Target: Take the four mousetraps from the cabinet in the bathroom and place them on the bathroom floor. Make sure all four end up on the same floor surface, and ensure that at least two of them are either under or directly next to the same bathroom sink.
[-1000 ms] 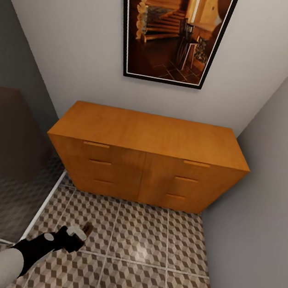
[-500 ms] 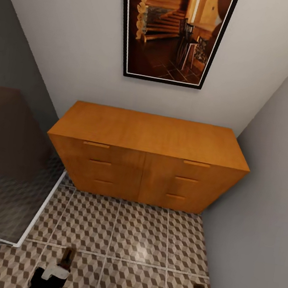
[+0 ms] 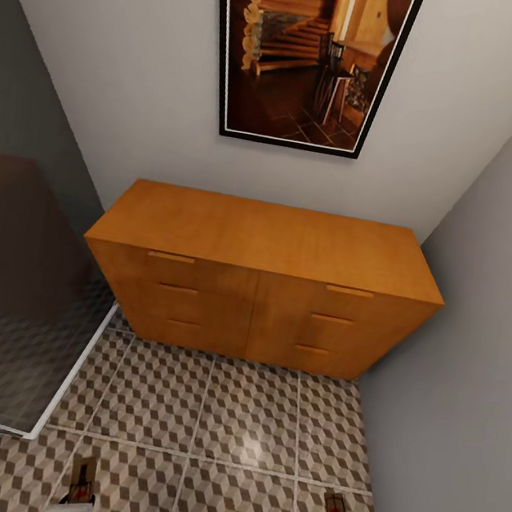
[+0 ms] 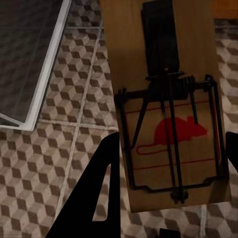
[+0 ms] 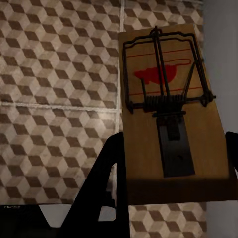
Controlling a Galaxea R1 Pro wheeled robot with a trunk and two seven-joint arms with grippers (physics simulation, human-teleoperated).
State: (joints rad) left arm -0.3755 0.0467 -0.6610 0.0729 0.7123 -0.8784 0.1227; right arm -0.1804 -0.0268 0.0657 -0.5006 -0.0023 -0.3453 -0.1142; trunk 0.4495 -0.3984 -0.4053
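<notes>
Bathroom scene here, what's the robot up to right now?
Each tool grips a mousetrap: the left tool holds one mousetrap, the right tool holds another mousetrap. Both hang above the patterned bathroom floor, in front of the orange-brown cabinet, whose drawers are all shut. Neither trap has been set down yet.

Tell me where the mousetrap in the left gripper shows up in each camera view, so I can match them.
Head view: the left mousetrap sits at the bottom edge, left of centre, above the left gripper.
Left wrist view: it takes up the centre and right, red mouse mark facing the camera.
Right wrist view: that trap is not in it; a second mousetrap is held there.
Shared landmark: the cube-patterned bathroom floor.
</notes>
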